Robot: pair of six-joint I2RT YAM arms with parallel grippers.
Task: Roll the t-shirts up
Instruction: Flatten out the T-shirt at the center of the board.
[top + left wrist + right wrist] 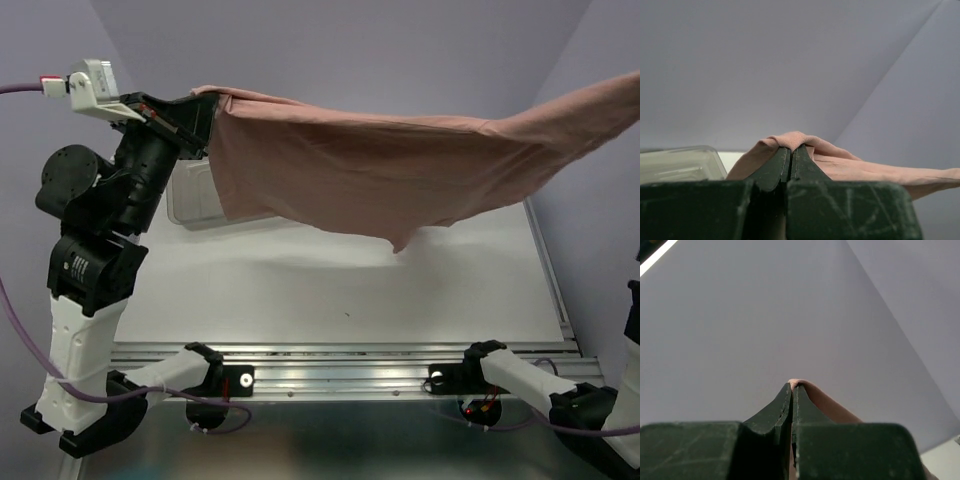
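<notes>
**Item:** t-shirt (380, 170) — one, dusty pink, soft cotton. No print showed on the side facing the overhead camera.

**Location:** clear of the desk (330, 290), slung in the air between my two claws. The cloth sagged through the middle, and one loose point hung lowest, above the far part of the desk.

**Holder, left:** my left claw (791, 150) was closed right down, with a small fold of the pink edge pinched between its tips. It stood high on the left, over the clear bin (195, 205) at the back corner.

**Holder, right:** my right claw (792, 386) was closed the same way, with a sliver of pink caught at the very tips. It lay outside the overhead view, where the cloth ran up and out at the upper right.

**Edge held:** I could not tell whether this was hem, shoulder or side seam.

**Handling, as I judged it:**
- The shirt was light and limp, with no stiffness of its own.
- It would drape, bunch and fold over itself rather than hold a shape.
- It was not fragile, but a thin pinch could slip if the span were pulled too taut.

**Where to take hold:** at two corners of one edge, with the cloth doubled over so that each claw bit on a thicker fold. For rolling, I judged it should first lie flat on the desk — then be taken at one end.
</notes>
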